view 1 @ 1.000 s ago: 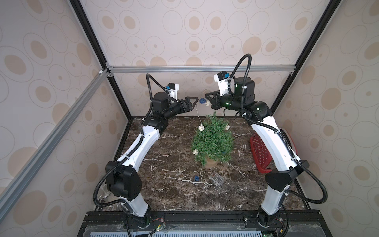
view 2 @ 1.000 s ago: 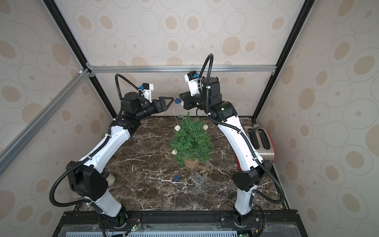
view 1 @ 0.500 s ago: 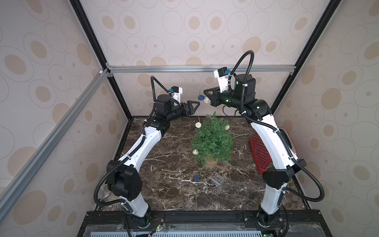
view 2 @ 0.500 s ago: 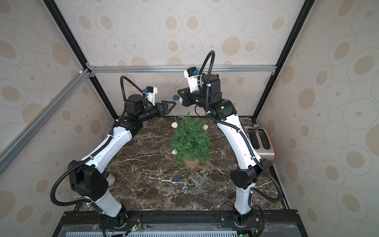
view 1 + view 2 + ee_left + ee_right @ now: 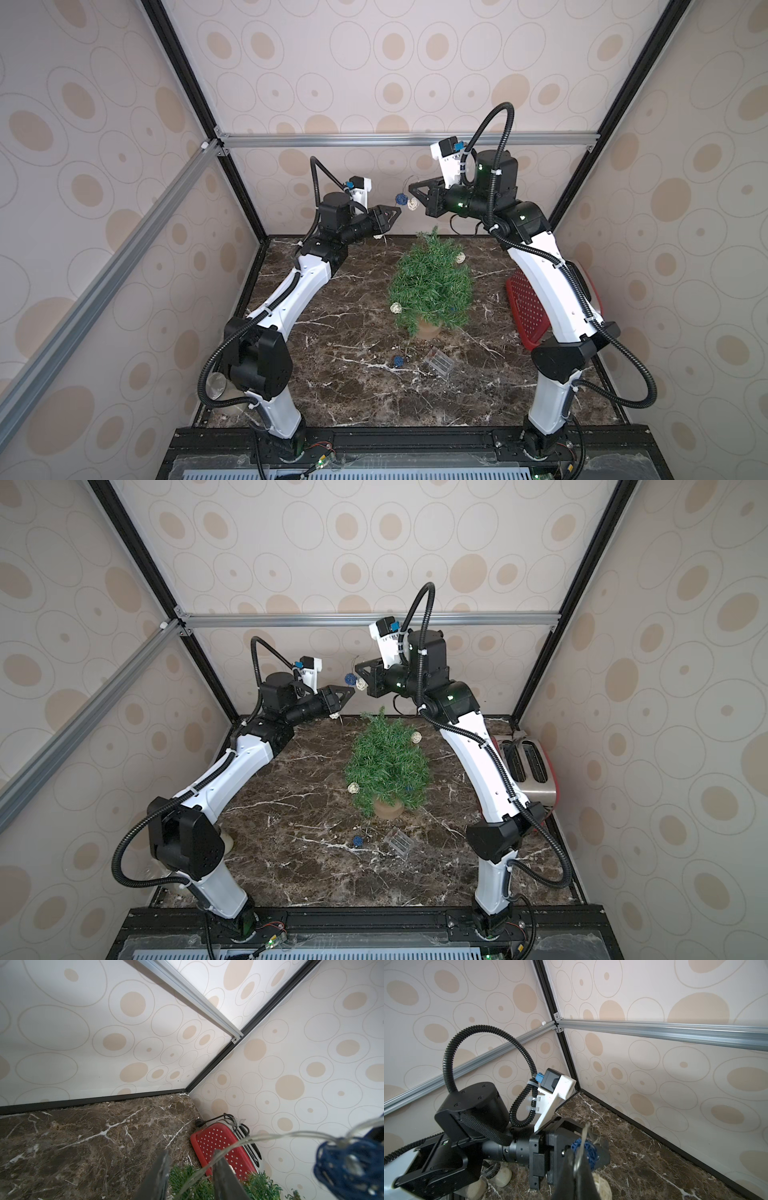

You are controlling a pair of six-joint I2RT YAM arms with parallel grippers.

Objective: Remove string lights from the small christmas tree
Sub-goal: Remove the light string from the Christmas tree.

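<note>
right claw (image 5: 577, 1159) pinching string lights (image 5: 270, 1134) wire | left claw (image 5: 191, 1154) parted astride wire | balls (image 5: 349, 1165) woven, round

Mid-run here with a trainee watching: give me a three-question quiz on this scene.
1. True or false: the clear rectangular battery box lies on the brown marble table, off the small green christmas tree.
2. Which hand is shut on the pale wire of the string lights above the tree? A left, B right, C neither.
3. What colour is the woven ball lying on the table beside the battery box?
Key: 1 true; 2 B, the right hand; 3 blue.
</note>
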